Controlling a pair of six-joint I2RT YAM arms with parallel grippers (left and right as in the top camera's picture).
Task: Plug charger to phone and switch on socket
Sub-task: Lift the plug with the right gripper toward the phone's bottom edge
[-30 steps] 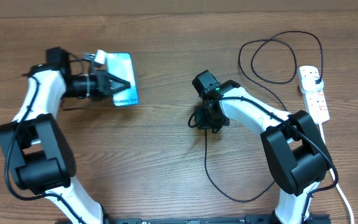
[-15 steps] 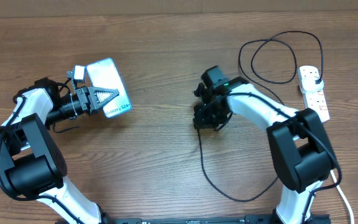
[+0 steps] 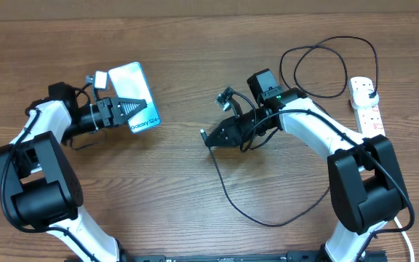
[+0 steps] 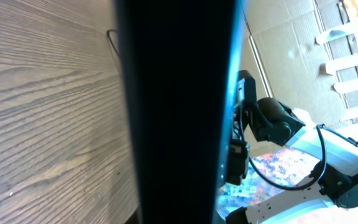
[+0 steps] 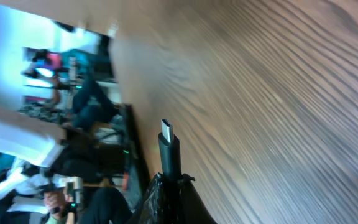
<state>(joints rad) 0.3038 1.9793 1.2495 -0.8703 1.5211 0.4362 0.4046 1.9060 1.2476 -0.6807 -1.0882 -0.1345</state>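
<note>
Left gripper point(image 3: 140, 106) clamps the slim blue-screened phone point(image 3: 129, 78) at the left; right gripper point(image 3: 213, 137) clamps the thin black charger cable point(image 5: 169, 149) behind its connector tip, at centre.

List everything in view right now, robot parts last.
phone: one, lit blue-teal screen, left side of the table, held in the left gripper.
charger: one, black, connector tip at mid-table, cable looping right toward the socket.
socket: one, white with red marks, right edge.
cord: one, thick white, bottom right.
table: one, brown wood.
left gripper: one, black, shut on the phone.
right gripper: one, black, shut on the charger.
</note>
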